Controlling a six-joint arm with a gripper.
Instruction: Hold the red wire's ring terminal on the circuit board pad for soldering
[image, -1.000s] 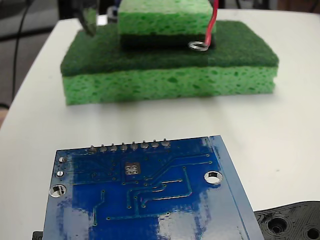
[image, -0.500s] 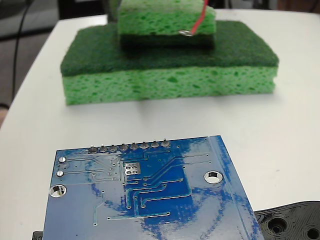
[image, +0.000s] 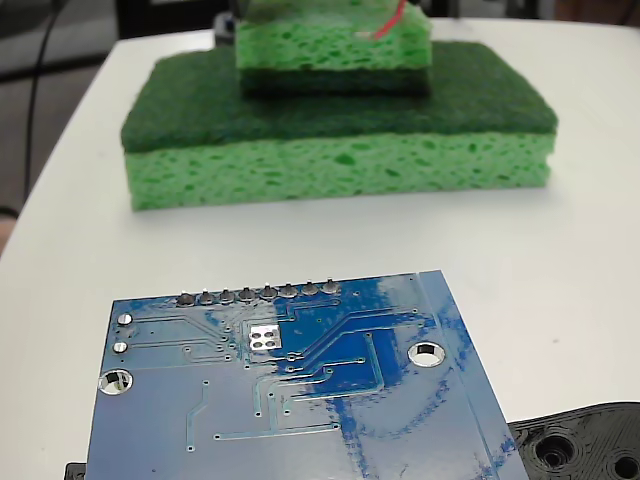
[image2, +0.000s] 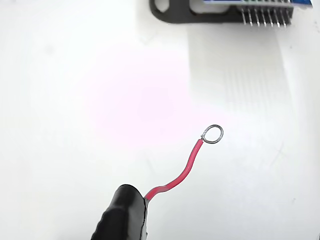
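Wrist view: red wire emerges from the black tip of the hand at bottom centre and runs up and to the right in a shallow S-curve; long axis diagonal, free end pointing toward the upper right. Ring terminal sits at that free end, loop face open to the camera, with only bare white counter behind it. Hand is closed on the wire, its base clamped in the black tip; separate fingers cannot be told apart. At the top edge of this view, the circuit board shows as a blue sliver with a row of pins hanging below it, well apart from the ring. Fixed view: board lies flat in the foreground, blue face up, its row of grey solder blobs along the far edge. Pad is just behind centre-left of the board, uncovered, nothing touching it. Wire appears only as a short red streak at the top edge, in front of the small upper sponge, which rests on the large green sponge. Open white counter separates the sponges from the board's far edge. Black plastic part lies just beside the board's lower right corner.
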